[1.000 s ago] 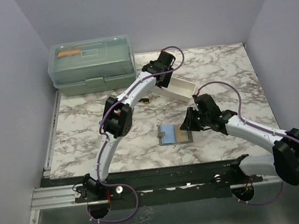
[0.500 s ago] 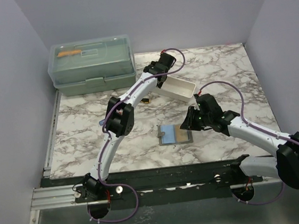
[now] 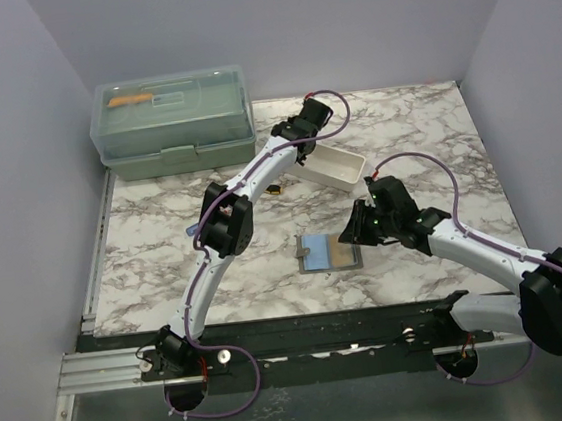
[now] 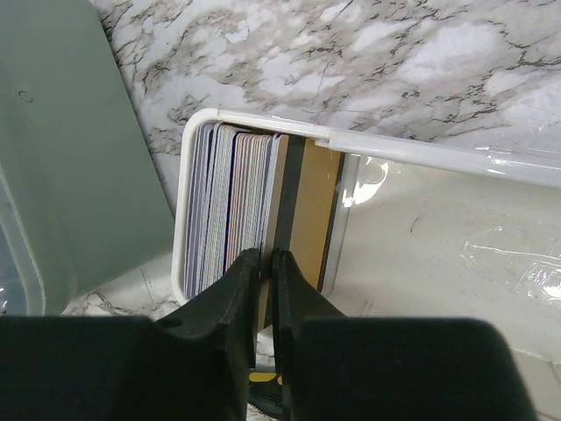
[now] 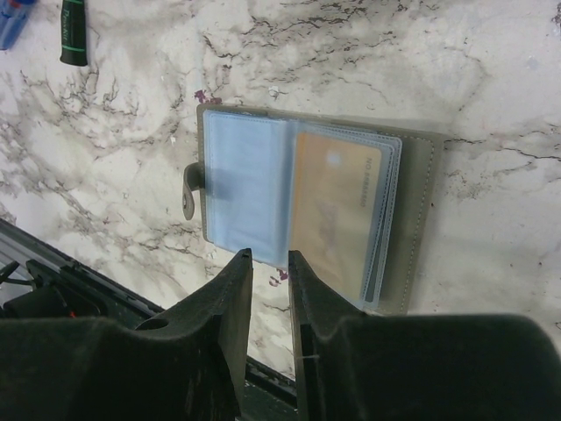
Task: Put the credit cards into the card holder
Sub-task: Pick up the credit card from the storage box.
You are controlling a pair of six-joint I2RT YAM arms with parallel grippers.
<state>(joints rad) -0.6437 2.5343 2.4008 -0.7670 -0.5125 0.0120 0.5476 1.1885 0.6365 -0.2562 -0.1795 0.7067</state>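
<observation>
The credit cards (image 4: 230,200) stand on edge as a packed stack at one end of a white tray (image 4: 421,149). A tan card (image 4: 311,210) leans beside them. My left gripper (image 4: 266,256) reaches down into that end of the tray (image 3: 345,167), and its jaws are pinched on the thin edge of one card at the stack's end. The card holder (image 5: 412,219) lies open on the marble with a blue sleeve on the left and a tan card under a clear sleeve on the right. My right gripper (image 5: 265,256) hovers over the holder's (image 3: 326,254) right half, jaws a narrow gap apart and holding nothing.
A big green lidded box (image 3: 171,121) stands at the back left, close to the tray's end (image 4: 70,132). A small dark and yellow object (image 3: 274,186) lies on the marble near the left arm. The black front rail (image 5: 53,272) runs just below the holder.
The left jaws have closed from wide open onto a card in the tray. The right gripper has shifted slightly and then held still over the holder.
</observation>
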